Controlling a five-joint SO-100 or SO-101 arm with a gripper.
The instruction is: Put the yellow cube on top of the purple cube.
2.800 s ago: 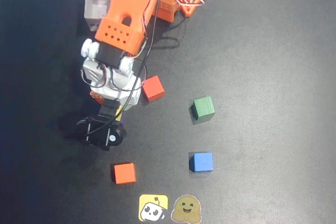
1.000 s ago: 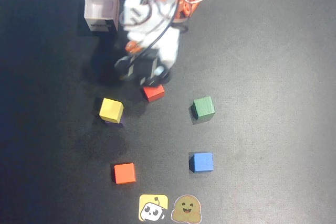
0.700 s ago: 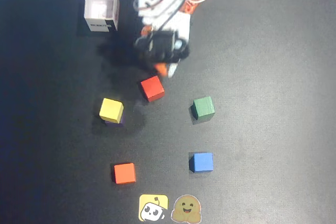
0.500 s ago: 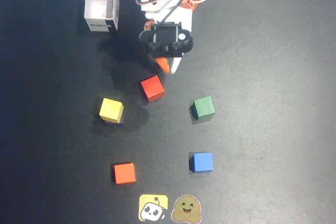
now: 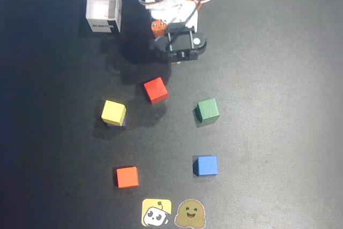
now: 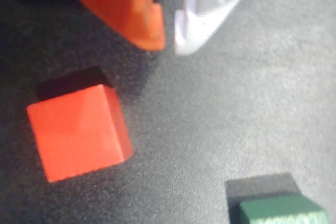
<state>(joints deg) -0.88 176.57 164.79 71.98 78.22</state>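
In the overhead view the yellow cube (image 5: 113, 112) sits on top of the purple cube (image 5: 120, 125), of which only a thin dark edge shows below it. My gripper (image 5: 177, 60) is pulled back near the arm's base at the top, well apart from the stack, with nothing in it. In the wrist view the gripper (image 6: 169, 39) comes in from the top edge. Its orange and white fingertips stand almost together, shut, with bare mat under them. Neither the yellow cube nor the purple cube shows in the wrist view.
A red cube (image 5: 155, 90) (image 6: 79, 132) lies just below the gripper and a green cube (image 5: 207, 110) (image 6: 281, 209) to its right. A blue cube (image 5: 206, 165), an orange cube (image 5: 127, 177), two stickers (image 5: 156, 212) and a white box (image 5: 103, 9) are also on the black mat.
The gripper stood over the yellow cube at the purple cube 2.8 s ago. It has let go and drawn back up toward the base. The yellow cube stays on the purple one.
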